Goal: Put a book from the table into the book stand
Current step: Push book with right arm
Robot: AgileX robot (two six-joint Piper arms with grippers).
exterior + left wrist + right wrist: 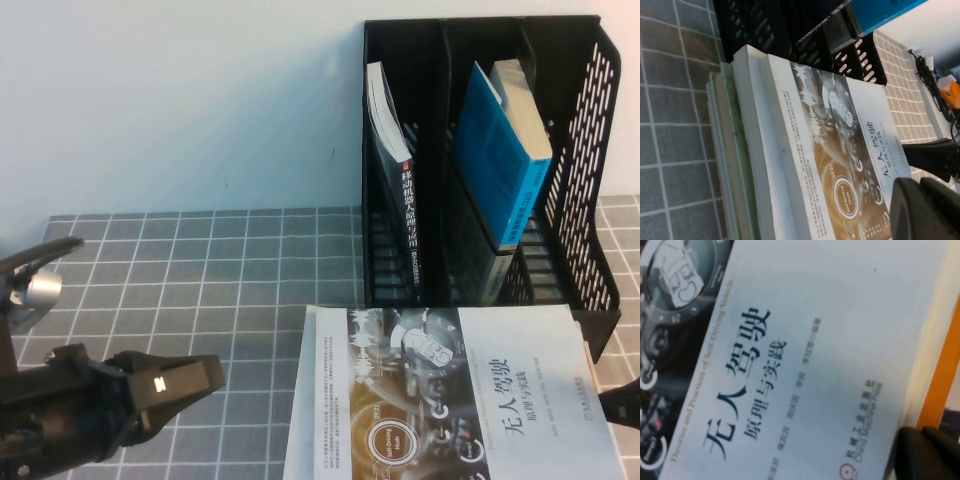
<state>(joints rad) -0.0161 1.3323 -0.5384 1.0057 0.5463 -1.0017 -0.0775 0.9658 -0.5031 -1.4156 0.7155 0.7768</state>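
Nearest, the left tool (pixel 195 380) is held high over the table (pixel 200 270), left of the stacked books; whether it is wide or narrow I cannot tell. Only a dark tip of the right tool (pixel 622 403) shows beside the white book (pixel 440 400), cut off. Beyond, the stand (pixel 590 180) holds two leaning books.

A black perforated plastic book stand (pixel 585 150) is standing at the table's far right, holding two upright books. A white-covered book (pixel 440 400) is lying on a stack directly before it. The left gripper (pixel 185 385) is hovering left of that book; the right gripper (pixel 625 400) is sitting at its right edge.
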